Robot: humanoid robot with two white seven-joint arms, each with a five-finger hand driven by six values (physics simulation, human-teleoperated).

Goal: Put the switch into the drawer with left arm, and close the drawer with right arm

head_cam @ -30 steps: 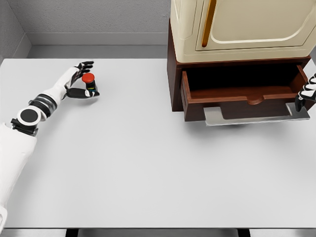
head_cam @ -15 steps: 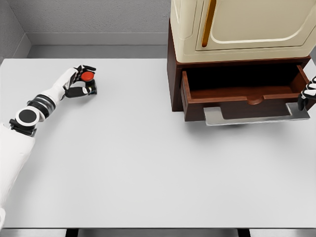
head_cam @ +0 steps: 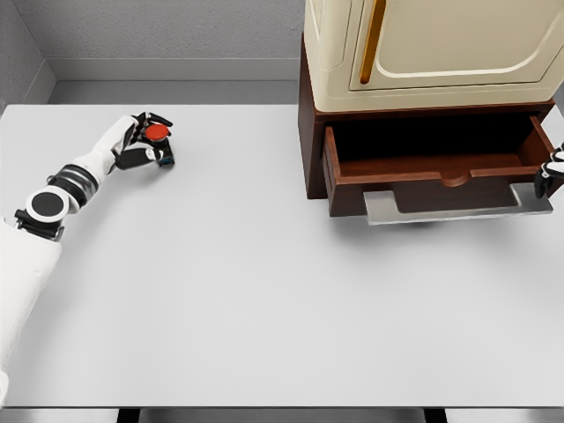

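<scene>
1. Left hand [head_cam: 137,145] fingers grip the red switch [head_cam: 157,138] at the far left of the white table [head_cam: 264,300]
2. Drawer [head_cam: 432,167] is open
3. Right hand [head_cam: 551,172] at the edge; fingers unclear
4. Grey walls behind

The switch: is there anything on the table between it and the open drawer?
Nothing visible. The left hand grips the switch at the table's far left; bare tabletop runs to the open drawer.
</scene>
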